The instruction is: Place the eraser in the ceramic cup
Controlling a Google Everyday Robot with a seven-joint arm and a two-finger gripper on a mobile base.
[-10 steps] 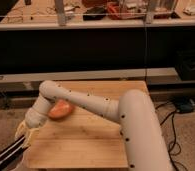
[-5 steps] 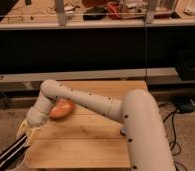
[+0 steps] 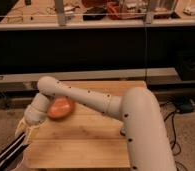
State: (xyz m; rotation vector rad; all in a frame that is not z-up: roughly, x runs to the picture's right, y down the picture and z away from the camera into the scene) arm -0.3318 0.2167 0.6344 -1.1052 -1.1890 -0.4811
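My gripper (image 3: 23,134) hangs over the front-left corner of the wooden table (image 3: 91,140), at the end of the white arm (image 3: 96,102) that reaches in from the lower right. A shallow orange bowl (image 3: 61,107) sits on the table just right of the wrist, partly covered by the arm. Neither the eraser nor the ceramic cup shows; the arm and wrist hide part of the table's left side.
A grey ledge (image 3: 91,76) runs behind the table below a dark shelf opening. Cluttered shelves (image 3: 116,10) stand at the back. Cables and a dark box (image 3: 183,105) lie on the floor to the right. Dark striped bars (image 3: 6,155) show at the lower left.
The gripper has drifted slightly up, near the table's front-left corner. The orange bowl has stayed where it was.
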